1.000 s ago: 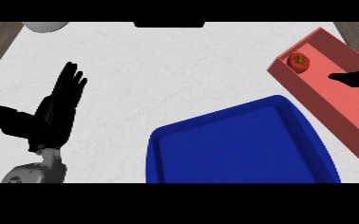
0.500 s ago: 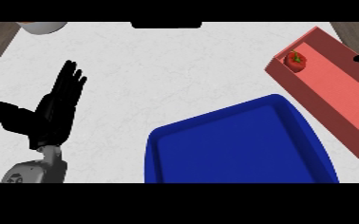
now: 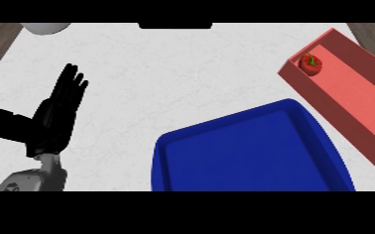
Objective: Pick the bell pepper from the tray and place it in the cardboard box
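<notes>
The red bell pepper (image 3: 311, 65) sat inside the red box (image 3: 344, 96) at the far right of the white worktop (image 3: 183, 69), tucked into the box's far end and close against its left wall. It was not on the blue tray (image 3: 249, 153), which lay nearer the robot, just beside the box. The green stem showed on top, so the pepper looked to be standing roughly upright, though it was too small in the head view for its lean to be certain.

The left hand (image 3: 58, 111) rested at the left edge of the view, well apart from tray and box alike. Its fingers (image 3: 71, 79) were straight and close together, pointing away from the robot, and they held and touched nothing. From that hand the pepper lay far off to the right and farther from the robot, with the whole width of the worktop between them. The right hand was out of the view, so nothing could be said of its fingers, though the box stood on its side and would be the shorter reach for it.

With the pepper already in the box, the carry appeared to be done. A pale round object (image 3: 45, 27) peeked in at the top left corner
</notes>
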`<act>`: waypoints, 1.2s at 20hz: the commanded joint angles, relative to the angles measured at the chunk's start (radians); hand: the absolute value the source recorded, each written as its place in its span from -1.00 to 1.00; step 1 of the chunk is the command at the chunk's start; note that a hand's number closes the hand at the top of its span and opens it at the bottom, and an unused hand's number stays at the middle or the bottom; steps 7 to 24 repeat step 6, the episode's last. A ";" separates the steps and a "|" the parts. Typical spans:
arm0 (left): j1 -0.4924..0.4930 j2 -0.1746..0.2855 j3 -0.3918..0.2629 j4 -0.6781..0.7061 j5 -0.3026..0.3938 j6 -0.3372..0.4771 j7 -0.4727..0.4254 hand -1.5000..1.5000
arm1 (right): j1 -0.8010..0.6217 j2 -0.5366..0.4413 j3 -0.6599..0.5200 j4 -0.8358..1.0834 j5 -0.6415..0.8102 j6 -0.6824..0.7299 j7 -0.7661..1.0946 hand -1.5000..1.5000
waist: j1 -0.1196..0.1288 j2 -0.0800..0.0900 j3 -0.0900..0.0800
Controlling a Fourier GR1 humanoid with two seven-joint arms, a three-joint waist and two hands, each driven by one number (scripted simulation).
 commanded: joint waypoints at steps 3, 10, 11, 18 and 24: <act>-0.001 0.020 0.042 0.013 0.028 -0.051 -0.012 0.00 | 0.046 -0.116 -0.042 0.170 -0.067 0.060 -0.130 -1.00 | 0.005 0.002 0.000; -0.005 -0.024 0.012 0.014 -0.011 -0.013 -0.015 0.00 | 0.037 -0.170 -0.012 0.290 -0.044 0.060 -0.220 -1.00 | 0.007 0.003 0.000; -0.005 -0.024 0.012 0.014 -0.011 -0.013 -0.015 0.00 | 0.037 -0.170 -0.012 0.290 -0.044 0.060 -0.220 -1.00 | 0.007 0.003 0.000; -0.005 -0.024 0.012 0.014 -0.011 -0.013 -0.015 0.00 | 0.037 -0.170 -0.012 0.290 -0.044 0.060 -0.220 -1.00 | 0.007 0.003 0.000; -0.005 -0.024 0.012 0.014 -0.011 -0.013 -0.015 0.00 | 0.037 -0.170 -0.012 0.290 -0.044 0.060 -0.220 -1.00 | 0.007 0.003 0.000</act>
